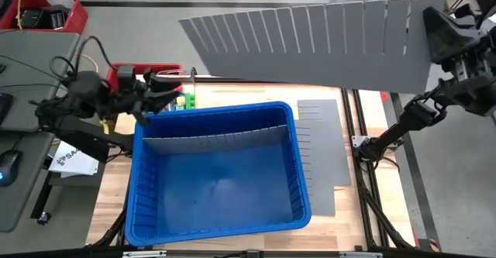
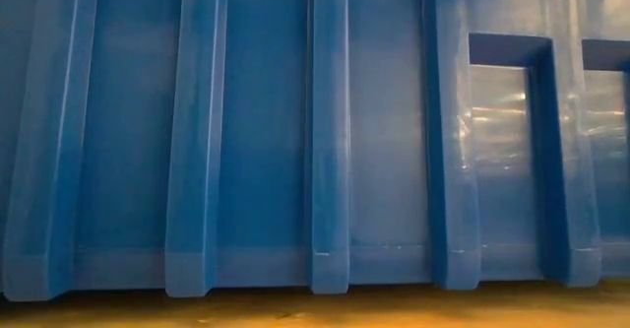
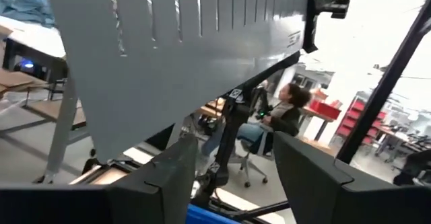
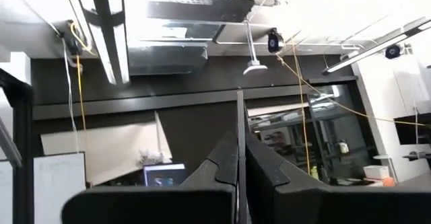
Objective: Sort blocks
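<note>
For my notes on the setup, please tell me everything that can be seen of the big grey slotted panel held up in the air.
The grey panel is a long, thin, flat sheet, plastic by its look, with a row of narrow parallel slots cut in from one long edge. It hangs tilted above the table, over the far edge of the blue bin. The right gripper clamps its right end between shut fingers; the left gripper, fingers parted, sits by its left end.

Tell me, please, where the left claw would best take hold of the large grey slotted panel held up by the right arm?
Probably the unslotted strip of the slotted panel near its free end, coming from the left arm's side. The right claw is shut on the other end, and the sheet is thin, so the open left claw can straddle its edge.
</note>
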Action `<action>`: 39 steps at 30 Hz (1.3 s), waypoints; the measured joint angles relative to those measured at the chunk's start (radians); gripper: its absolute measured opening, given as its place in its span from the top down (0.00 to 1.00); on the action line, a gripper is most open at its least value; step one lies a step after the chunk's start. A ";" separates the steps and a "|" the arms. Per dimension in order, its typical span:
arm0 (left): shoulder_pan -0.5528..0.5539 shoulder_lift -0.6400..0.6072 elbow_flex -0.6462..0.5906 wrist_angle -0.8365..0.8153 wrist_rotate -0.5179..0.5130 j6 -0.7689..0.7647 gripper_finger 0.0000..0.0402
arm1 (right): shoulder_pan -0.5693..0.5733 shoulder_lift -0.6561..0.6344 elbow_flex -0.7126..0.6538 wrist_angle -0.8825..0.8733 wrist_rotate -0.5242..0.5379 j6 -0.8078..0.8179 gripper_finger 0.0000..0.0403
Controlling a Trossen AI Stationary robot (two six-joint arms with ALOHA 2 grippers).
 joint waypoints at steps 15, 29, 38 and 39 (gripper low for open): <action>0.000 -0.073 0.000 -0.095 -0.078 0.103 0.39 | 0.000 0.031 0.001 -0.006 -0.113 0.104 1.00; 0.000 -0.073 0.000 -0.091 -0.103 0.124 0.39 | 0.000 0.051 0.000 -0.008 -0.172 0.157 1.00; 0.000 -0.064 0.000 0.005 -0.061 0.141 0.39 | 0.000 0.058 0.000 -0.011 -0.174 0.158 1.00; 0.000 -0.062 0.000 0.030 -0.051 0.152 0.39 | 0.000 0.058 0.000 -0.011 -0.174 0.162 1.00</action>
